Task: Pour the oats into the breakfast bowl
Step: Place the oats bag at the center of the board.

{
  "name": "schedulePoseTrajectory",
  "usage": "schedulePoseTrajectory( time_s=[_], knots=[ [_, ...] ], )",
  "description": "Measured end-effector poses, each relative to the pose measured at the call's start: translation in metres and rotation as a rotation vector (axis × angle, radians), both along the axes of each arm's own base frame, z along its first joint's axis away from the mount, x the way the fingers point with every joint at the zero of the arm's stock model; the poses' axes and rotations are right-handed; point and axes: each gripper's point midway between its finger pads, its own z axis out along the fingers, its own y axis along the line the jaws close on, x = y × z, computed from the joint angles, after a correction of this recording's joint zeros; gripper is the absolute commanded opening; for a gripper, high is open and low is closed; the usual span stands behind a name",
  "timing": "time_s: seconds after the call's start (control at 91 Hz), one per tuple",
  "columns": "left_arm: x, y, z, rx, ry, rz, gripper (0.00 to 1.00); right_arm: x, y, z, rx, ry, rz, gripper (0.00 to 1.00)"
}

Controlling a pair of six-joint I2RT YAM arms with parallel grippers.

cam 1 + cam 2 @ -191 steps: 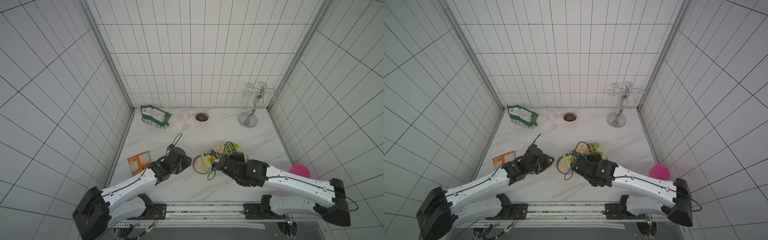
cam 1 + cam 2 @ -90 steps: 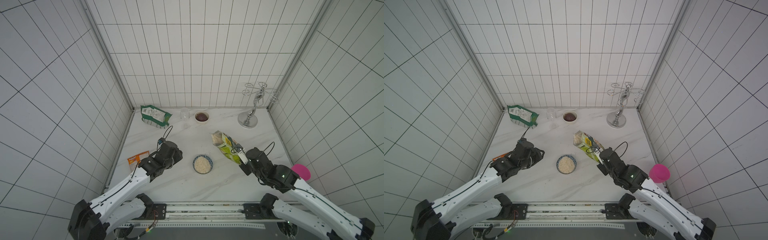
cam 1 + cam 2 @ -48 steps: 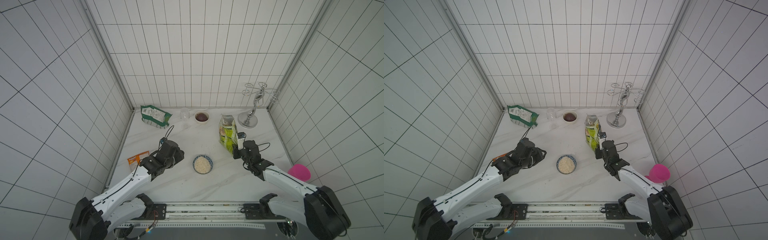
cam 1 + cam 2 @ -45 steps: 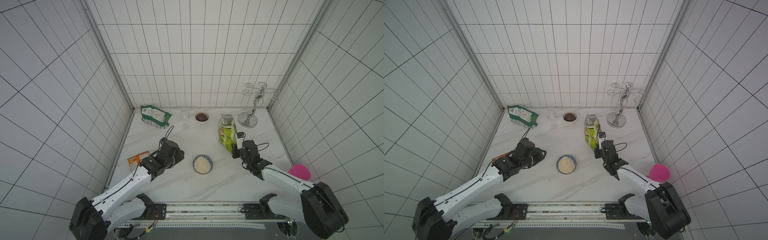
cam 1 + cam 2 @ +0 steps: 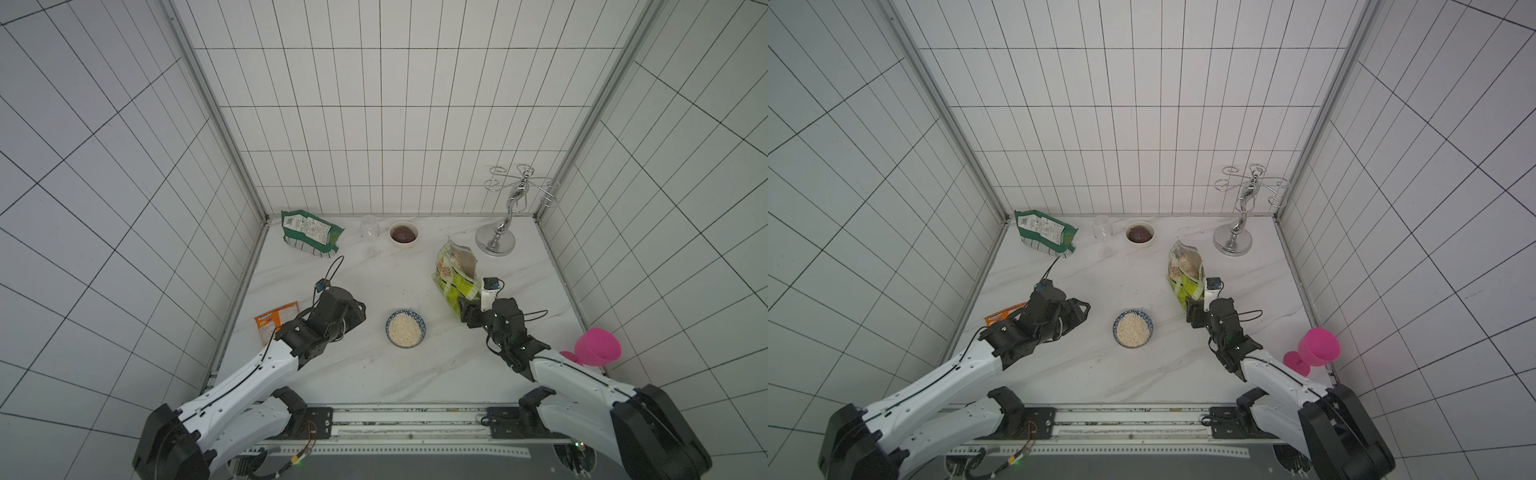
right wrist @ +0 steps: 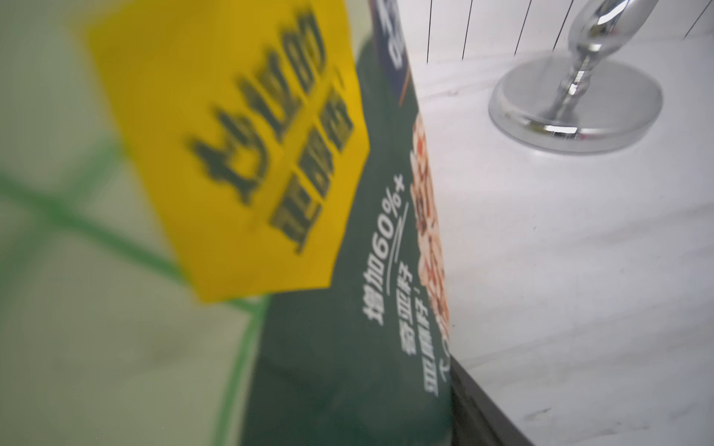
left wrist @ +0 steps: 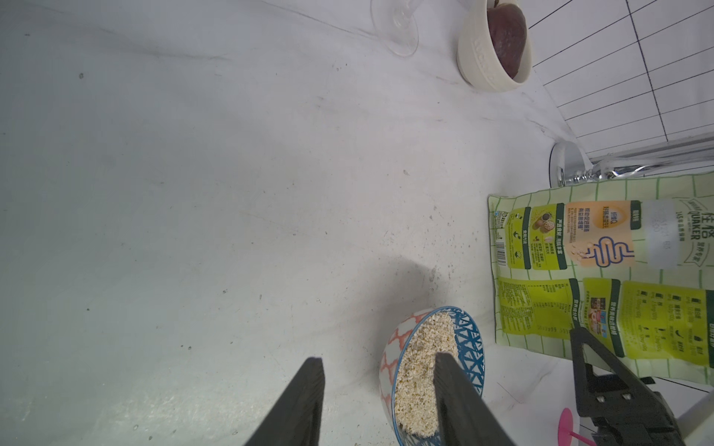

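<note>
The breakfast bowl (image 5: 405, 328) (image 5: 1133, 328), blue-patterned, stands mid-table, filled with pale oats (image 7: 421, 359). Right of it and further back, the lime-green and white pouch (image 5: 455, 270) (image 5: 1185, 270) stands upright with its top open. My right gripper (image 5: 467, 309) (image 5: 1196, 309) is at the pouch's foot, jaws open around its lower part. In the right wrist view the pouch (image 6: 193, 193) fills the left of the frame and only one of the fingers (image 6: 483, 409) shows. My left gripper (image 5: 356, 311) (image 7: 378, 357) is open and empty, just left of the bowl.
Along the back stand a dark green bag (image 5: 309, 232), a clear glass (image 5: 370, 232), a small white bowl (image 5: 403, 233) and a silver stand (image 5: 498, 237). An orange packet (image 5: 276, 320) lies at the left, a pink cup (image 5: 598, 347) at the right. Stray flakes dot the table.
The right arm carried the pouch from over the bowl to the right, stood it upright and opened its jaws. The left gripper drew back from the bowl and opened wider.
</note>
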Motion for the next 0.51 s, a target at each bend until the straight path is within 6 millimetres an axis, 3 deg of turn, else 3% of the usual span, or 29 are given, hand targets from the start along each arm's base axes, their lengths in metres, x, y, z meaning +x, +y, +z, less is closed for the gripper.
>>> schedulePoseTrajectory(
  time_s=[0.033, 0.044, 0.066, 0.165, 0.374, 0.506],
  knots=[
    [0.0, 0.0, 0.0, 0.002, -0.002, 0.001, 0.51, -0.004, -0.001, 0.007, 0.012, -0.01, 0.003, 0.86],
    [0.0, 0.001, 0.0, 0.004, -0.003, 0.0, 0.51, -0.005, -0.001, 0.01, 0.015, -0.013, 0.003, 0.93],
    [0.0, 0.001, 0.0, 0.005, -0.003, 0.001, 0.51, -0.008, -0.002, 0.014, 0.018, -0.016, 0.005, 0.99],
    [0.001, 0.002, 0.0, 0.014, -0.008, 0.001, 0.55, -0.02, -0.005, 0.039, 0.03, -0.007, 0.018, 0.99],
    [0.003, 0.001, -0.003, 0.045, -0.007, -0.021, 0.61, -0.033, -0.008, 0.115, -0.006, 0.045, 0.046, 0.99],
    [0.004, -0.001, -0.004, 0.058, -0.003, -0.04, 0.65, -0.021, 0.0, 0.123, -0.133, 0.168, 0.066, 0.99]
  ],
)
